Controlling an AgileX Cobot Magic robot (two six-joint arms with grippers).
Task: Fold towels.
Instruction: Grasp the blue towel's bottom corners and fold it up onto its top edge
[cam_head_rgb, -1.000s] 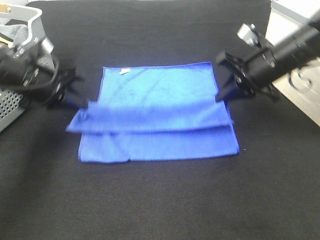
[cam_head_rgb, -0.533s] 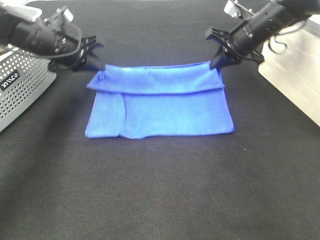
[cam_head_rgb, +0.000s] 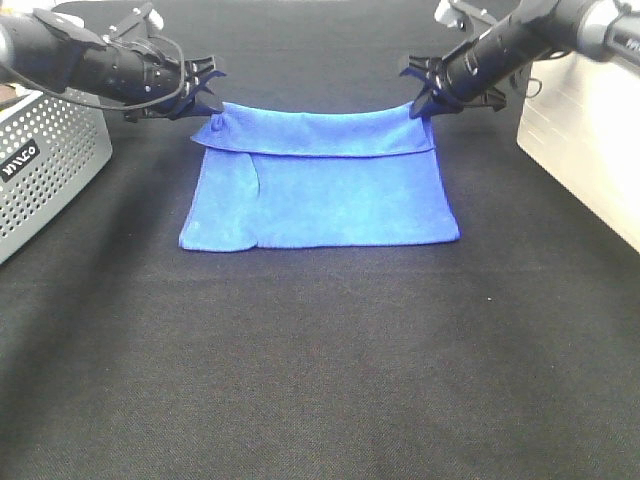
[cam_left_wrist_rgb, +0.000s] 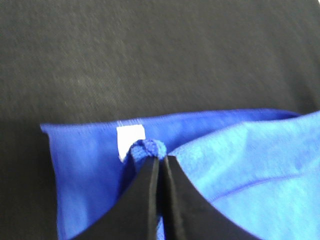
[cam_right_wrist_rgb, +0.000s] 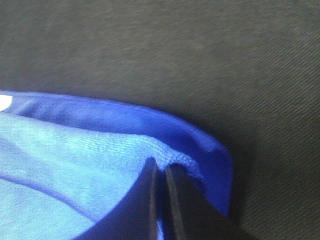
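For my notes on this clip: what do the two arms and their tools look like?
The left arm and right arm are black and tubular, each with a small silver block near the wrist. A thin black cable loops beside the left wrist. The left tool and right tool are black, their fingers tapering to narrow tips.

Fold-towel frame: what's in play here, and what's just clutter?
In play:
- towel
- left gripper, shut on one far corner of it
- right gripper, shut on the other far corner

Lying about:
- grey perforated basket, at the left edge
- white box, at the right edge
Neither touches the towel.
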